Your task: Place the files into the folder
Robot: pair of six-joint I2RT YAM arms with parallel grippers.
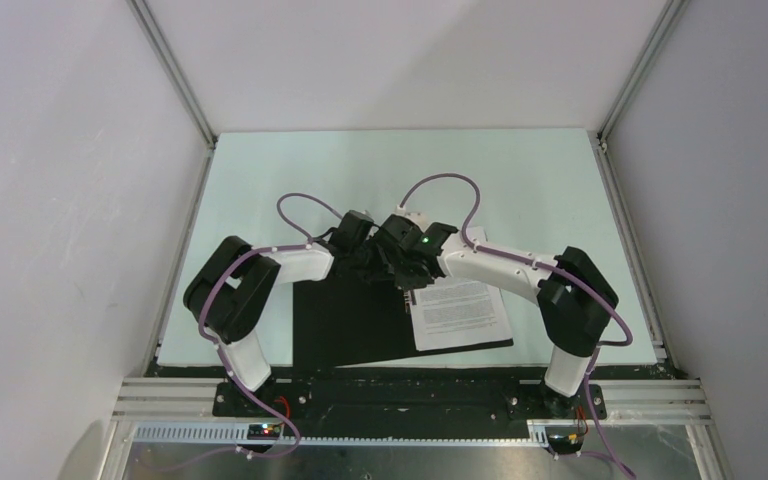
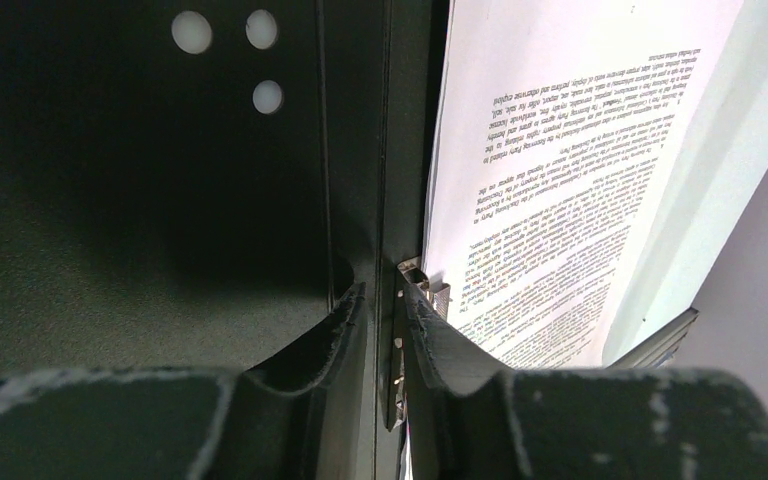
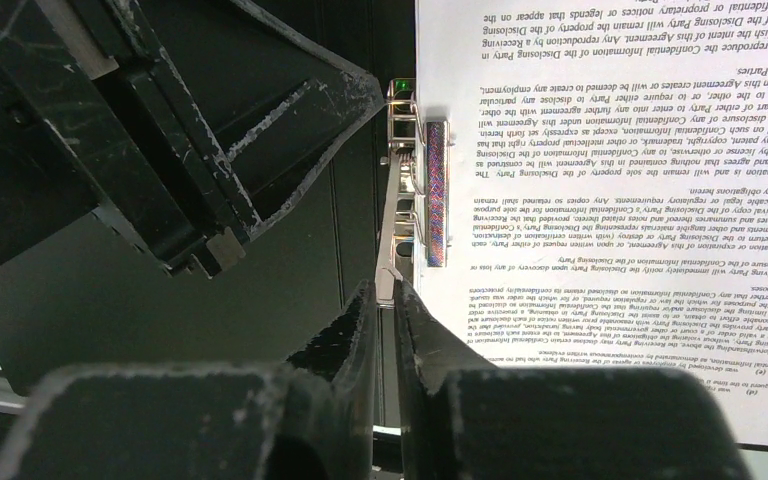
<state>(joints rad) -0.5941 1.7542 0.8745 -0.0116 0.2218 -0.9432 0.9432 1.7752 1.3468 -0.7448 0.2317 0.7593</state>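
A pale green table (image 1: 290, 170) forms the floor of a white-walled booth, seen from above. A plain back wall (image 1: 400, 60) and two side walls, left (image 1: 50, 200) and right (image 1: 730, 200), close it in on three sides. Aluminium posts stand at the far corners, one at left (image 1: 175, 75) and one at right (image 1: 640, 70), slanting outward toward the top of the view. A black plate (image 1: 410, 400) lies along the table's near edge, with aluminium rails (image 1: 160, 395) extending to either side. Nearer still, a slotted metal strip (image 1: 190, 433) borders a grey metal panel (image 1: 410, 455).
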